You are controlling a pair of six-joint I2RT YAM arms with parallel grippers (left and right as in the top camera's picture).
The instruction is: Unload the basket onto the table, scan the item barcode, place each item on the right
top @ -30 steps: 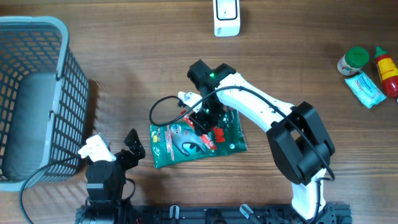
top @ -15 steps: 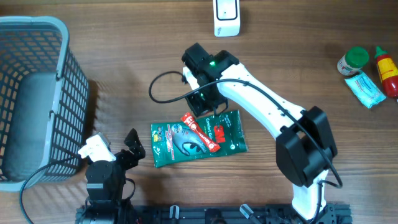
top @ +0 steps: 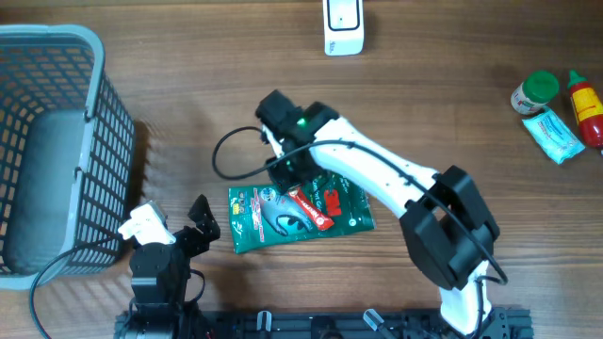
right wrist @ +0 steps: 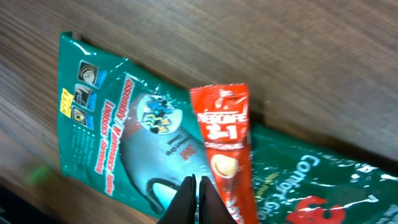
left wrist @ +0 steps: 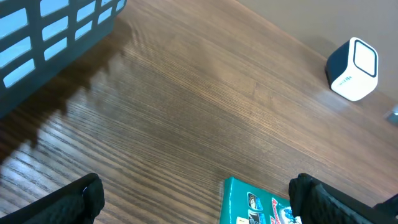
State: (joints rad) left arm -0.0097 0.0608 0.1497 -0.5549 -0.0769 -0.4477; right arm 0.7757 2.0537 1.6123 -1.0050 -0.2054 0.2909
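Observation:
A green foil packet (top: 268, 221) lies flat on the table with a red Nescafe sachet (top: 311, 209) resting across it. My right gripper (top: 288, 172) hovers over the packet's upper left part, shut with nothing in it. In the right wrist view its tips (right wrist: 198, 186) sit above the packet (right wrist: 112, 143), just left of the sachet (right wrist: 224, 137). My left gripper (top: 177, 221) stands open at the near left, with the packet's corner (left wrist: 255, 205) between and beyond its fingers. The white scanner (top: 342, 24) stands at the far edge. No barcode shows.
A grey mesh basket (top: 57, 141) fills the left side. At the far right lie a green-lidded jar (top: 535, 91), a red bottle (top: 584, 104) and a teal tube (top: 554, 134). The scanner (left wrist: 352, 68) also shows in the left wrist view.
My right gripper has shut fully, come off the middle of the packet and swung left to its upper left part. The sachet lies uncovered on the packet. The left arm is still.

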